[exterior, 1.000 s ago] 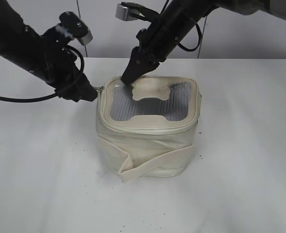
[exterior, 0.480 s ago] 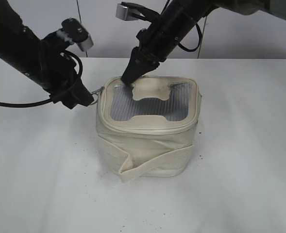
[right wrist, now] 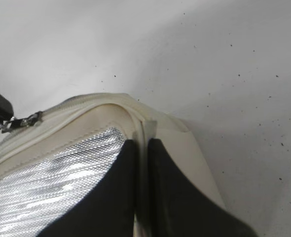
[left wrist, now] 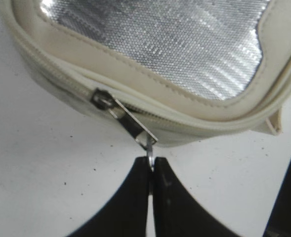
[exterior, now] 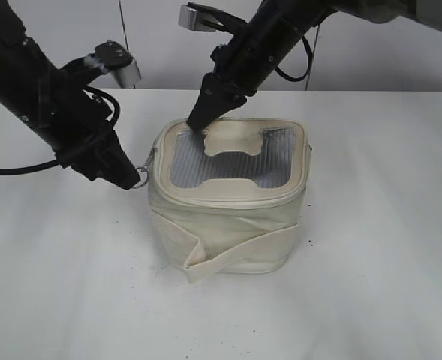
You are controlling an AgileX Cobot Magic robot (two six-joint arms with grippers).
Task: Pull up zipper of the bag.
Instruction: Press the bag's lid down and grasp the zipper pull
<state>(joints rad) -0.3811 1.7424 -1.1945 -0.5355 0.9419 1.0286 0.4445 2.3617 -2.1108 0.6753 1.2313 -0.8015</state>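
The cream boxy bag [exterior: 228, 225] stands mid-table, its cream top [exterior: 228, 161] bearing a grey ribbed bone-shaped patch. The cream zipper track [left wrist: 61, 81] runs round the top rim. My left gripper [exterior: 134, 180] is shut on the ring pull [left wrist: 150, 154] of a silver slider [left wrist: 103, 98] at the bag's left side. The slider also shows in the right wrist view [right wrist: 24, 121]. My right gripper [exterior: 196, 124] is shut and pinches the rim at the top's far left corner [right wrist: 143, 133]. A flat cream strap [exterior: 236, 251] wraps the bag's front.
The white table [exterior: 371, 285] carries small dark specks around the bag. A black cable [exterior: 18, 169] trails from the left arm across the table. A white wall stands behind.
My left gripper has moved toward the front along the bag's left side, drawing the slider with it. The right gripper has stayed on the top's far corner.
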